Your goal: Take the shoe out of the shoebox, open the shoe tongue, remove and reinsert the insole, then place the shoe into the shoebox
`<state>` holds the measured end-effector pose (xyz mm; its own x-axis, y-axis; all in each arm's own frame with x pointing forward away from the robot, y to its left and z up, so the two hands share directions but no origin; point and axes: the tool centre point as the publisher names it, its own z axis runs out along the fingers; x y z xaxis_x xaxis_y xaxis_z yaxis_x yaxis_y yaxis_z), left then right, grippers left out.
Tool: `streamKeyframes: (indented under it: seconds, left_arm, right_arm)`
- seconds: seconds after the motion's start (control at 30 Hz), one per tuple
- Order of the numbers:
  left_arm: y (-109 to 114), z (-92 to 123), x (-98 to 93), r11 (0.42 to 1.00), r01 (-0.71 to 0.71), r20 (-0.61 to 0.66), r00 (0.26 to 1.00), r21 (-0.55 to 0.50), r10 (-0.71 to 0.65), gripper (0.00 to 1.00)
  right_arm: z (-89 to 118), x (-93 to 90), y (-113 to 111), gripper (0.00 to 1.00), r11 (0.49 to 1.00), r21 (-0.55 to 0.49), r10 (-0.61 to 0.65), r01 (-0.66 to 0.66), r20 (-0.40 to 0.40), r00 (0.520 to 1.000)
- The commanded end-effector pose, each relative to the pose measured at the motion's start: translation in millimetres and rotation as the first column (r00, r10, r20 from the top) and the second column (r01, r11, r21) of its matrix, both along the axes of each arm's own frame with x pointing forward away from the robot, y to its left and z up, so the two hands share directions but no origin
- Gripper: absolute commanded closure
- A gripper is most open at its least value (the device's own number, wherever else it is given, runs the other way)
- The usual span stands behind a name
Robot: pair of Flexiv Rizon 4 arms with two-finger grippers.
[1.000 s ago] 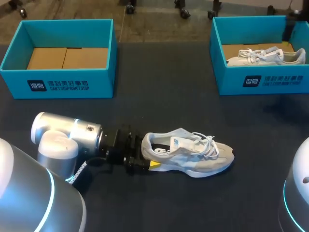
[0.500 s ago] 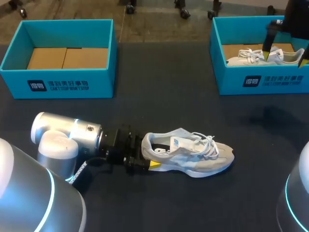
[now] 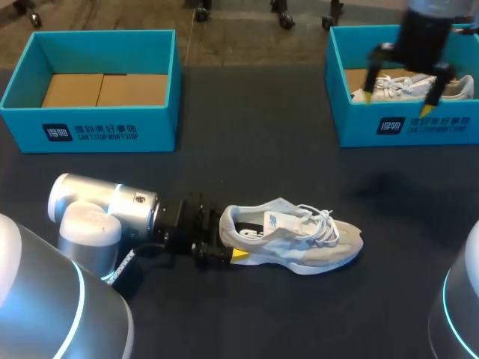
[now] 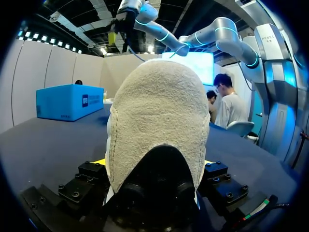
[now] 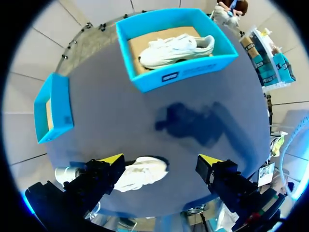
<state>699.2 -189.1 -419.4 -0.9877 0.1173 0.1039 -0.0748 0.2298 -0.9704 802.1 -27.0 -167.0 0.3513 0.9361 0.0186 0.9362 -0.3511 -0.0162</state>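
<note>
Shoe (image 3: 296,241): it lies on its sole out on the table (image 3: 247,149), outside both boxes, and is my reference for every place below.
Step done: removal from the box, judging by where the shoe lies.
Steps left: I judge the tongue has not been opened, since it lies flat under tied laces. I cannot tell the insole's state from these views. The insole removal and refit and the return to a box remain.
Shoe materials: pale grey upper that looks like suede and mesh, with white laces and a thick white sole. From the left wrist the heel is a rounded tab of nubby cream fabric with a dark patch low down.
Left gripper (image 3: 228,241): it is at the shoe's heel end. Its two fingers are closed against the heel from either side and pin it, with a yellow tip showing on each flank.
Right gripper (image 3: 397,104): it hangs high above the table, well beyond the shoe's toe end and short of the right shoebox. Its fingers are spread wide and carry nothing.
Right shoebox (image 3: 408,123): it sits far beyond the shoe's toe side. It is open-topped turquoise card with straight walls.
Second shoe (image 3: 389,88): a white laced shoe lying inside the right shoebox.
Left shoebox (image 3: 97,127): it sits far beyond the shoe's heel side. It is the same turquoise card, and only its brown cardboard floor shows, so I take it as the shoe's likely destination.
Table surface: dark and matte, with a cloth-like look.
</note>
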Motion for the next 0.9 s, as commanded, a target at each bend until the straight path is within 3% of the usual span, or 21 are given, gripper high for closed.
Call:
streamKeyframes:
  seconds: [0.03,0.13,0.2,0.7,0.8,0.9]
  left_arm:
    - [0,0,0.6,1.000,0.000,0.000,1.000,0.000,0.000,1.00]
    - [0,0,0.6,1.000,0.000,0.000,1.000,0.000,0.000,1.00]
    - [0,0,0.6,1.000,0.000,0.000,1.000,0.000,0.000,1.00]
    - [0,0,0.6,1.000,0.000,0.000,1.000,0.000,0.000,1.00]
    - [0,0,0.6,1.000,0.000,0.000,1.000,0.000,0.000,1.00]
    - [0,0,0.6,1.000,0.000,0.000,1.000,0.000,0.000,1.00]
  right_arm:
    - [-4,-4.7,49,0.00,0.999,-0.053,-0.010,0.010,0.008,1.000]
    - [-10,-10.5,75,0.00,0.999,-0.039,-0.013,0.014,0.020,1.000]
    - [-19,-15.4,95,0.00,0.999,0.025,0.037,-0.036,-0.026,0.999]
    - [-19,-15.4,95,0.00,0.999,0.025,0.037,-0.036,-0.026,0.999]
    - [-32,-28.2,117,0.00,0.998,-0.062,0.016,-0.021,-0.083,0.996]
    - [-41,-45.2,138,0.00,0.994,-0.094,0.052,-0.060,-0.085,0.995]
